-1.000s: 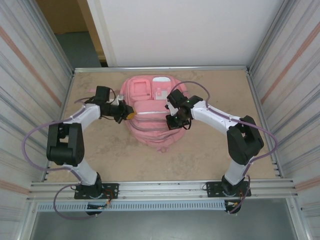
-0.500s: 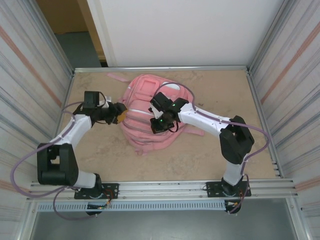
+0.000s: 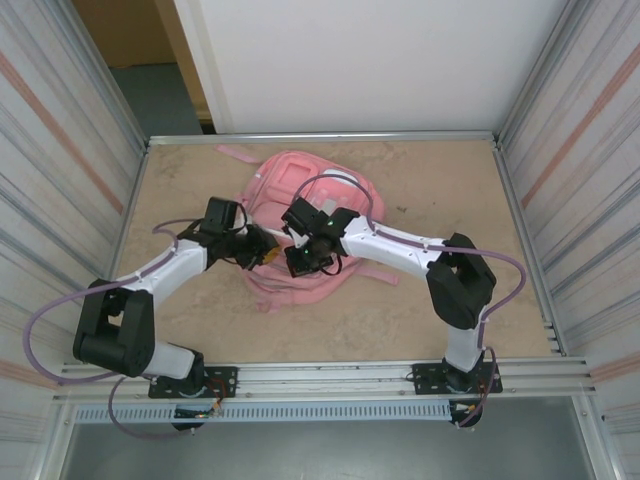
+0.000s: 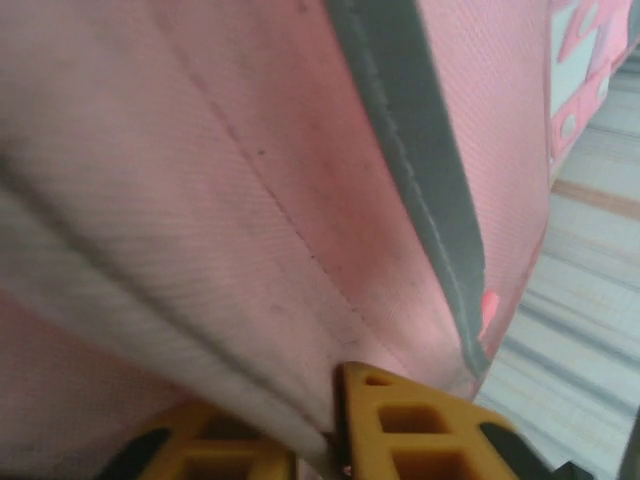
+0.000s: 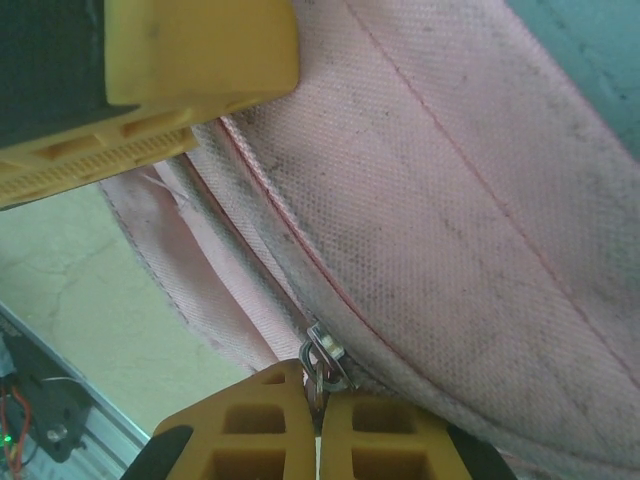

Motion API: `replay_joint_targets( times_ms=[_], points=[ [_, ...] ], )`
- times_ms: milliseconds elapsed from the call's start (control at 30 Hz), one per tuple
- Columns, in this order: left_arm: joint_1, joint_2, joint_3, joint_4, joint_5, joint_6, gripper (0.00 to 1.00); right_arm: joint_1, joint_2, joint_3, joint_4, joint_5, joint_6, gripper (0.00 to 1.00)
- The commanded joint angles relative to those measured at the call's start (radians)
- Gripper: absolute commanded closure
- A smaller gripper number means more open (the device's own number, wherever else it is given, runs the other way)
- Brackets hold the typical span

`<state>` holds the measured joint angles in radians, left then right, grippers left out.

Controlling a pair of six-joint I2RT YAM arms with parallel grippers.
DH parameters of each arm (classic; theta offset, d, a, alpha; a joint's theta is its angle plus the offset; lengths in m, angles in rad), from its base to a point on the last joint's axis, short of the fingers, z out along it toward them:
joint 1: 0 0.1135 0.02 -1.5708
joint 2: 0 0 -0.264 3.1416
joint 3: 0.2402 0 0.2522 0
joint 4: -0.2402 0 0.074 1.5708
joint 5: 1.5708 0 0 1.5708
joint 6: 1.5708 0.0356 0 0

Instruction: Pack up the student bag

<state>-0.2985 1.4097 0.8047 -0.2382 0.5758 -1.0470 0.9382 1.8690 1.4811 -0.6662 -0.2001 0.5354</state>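
The pink student bag (image 3: 288, 188) lies on the middle of the table. Both grippers meet at its near edge. My left gripper (image 3: 271, 259) is closing on a fold of the bag's pink fabric (image 4: 250, 200), which runs down between its yellow fingers (image 4: 420, 430). My right gripper (image 3: 299, 262) is shut on the small metal zipper pull (image 5: 325, 352) at the bag's seam (image 5: 450, 200). In the right wrist view a yellow finger of the left gripper (image 5: 150, 90) sits close by at the upper left.
The bag's pink straps trail out at the far left (image 3: 232, 153) and at the right (image 3: 386, 273). Bare tan tabletop (image 3: 440, 190) surrounds the bag. Corrugated metal walls (image 3: 70, 180) close both sides, and an aluminium rail (image 3: 320, 375) runs along the near edge.
The bag has turned and slid toward the left. My right gripper moved left and nearer with the zipper pull. My left gripper opened, drew away, then came back and is closing on the fabric.
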Motion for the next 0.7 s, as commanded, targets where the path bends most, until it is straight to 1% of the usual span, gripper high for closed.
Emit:
replay_joint_targets(
  times_ms=[0,67,133,200,333,500,600,667],
  points=[
    [0.015,-0.028,0.0,0.059,-0.045,0.028,1.0,0.022,-0.019,0.011,-0.018,0.013,-0.031,1.0],
    [0.027,-0.042,0.008,0.024,-0.03,0.074,1.0,0.006,-0.028,0.007,-0.089,0.085,-0.072,1.0],
    [0.053,-0.05,0.002,0.014,0.014,0.101,1.0,-0.006,-0.042,-0.007,-0.147,0.162,-0.117,1.0],
    [0.09,-0.044,-0.011,0.007,0.071,0.133,1.0,-0.03,-0.064,-0.05,-0.173,0.204,-0.164,1.0],
    [0.156,-0.015,-0.023,-0.018,0.186,0.187,1.0,-0.11,-0.101,-0.133,-0.175,0.217,-0.203,1.0],
    [0.133,0.029,-0.013,-0.065,0.258,0.261,1.0,-0.217,-0.092,-0.175,-0.148,0.213,-0.248,1.0],
    [0.134,0.065,-0.011,-0.084,0.307,0.295,1.0,-0.241,-0.065,-0.157,-0.12,0.198,-0.29,1.0],
    [0.138,0.082,-0.003,-0.112,0.317,0.328,1.0,-0.239,-0.056,-0.154,-0.09,0.187,-0.341,0.97]
  ],
)
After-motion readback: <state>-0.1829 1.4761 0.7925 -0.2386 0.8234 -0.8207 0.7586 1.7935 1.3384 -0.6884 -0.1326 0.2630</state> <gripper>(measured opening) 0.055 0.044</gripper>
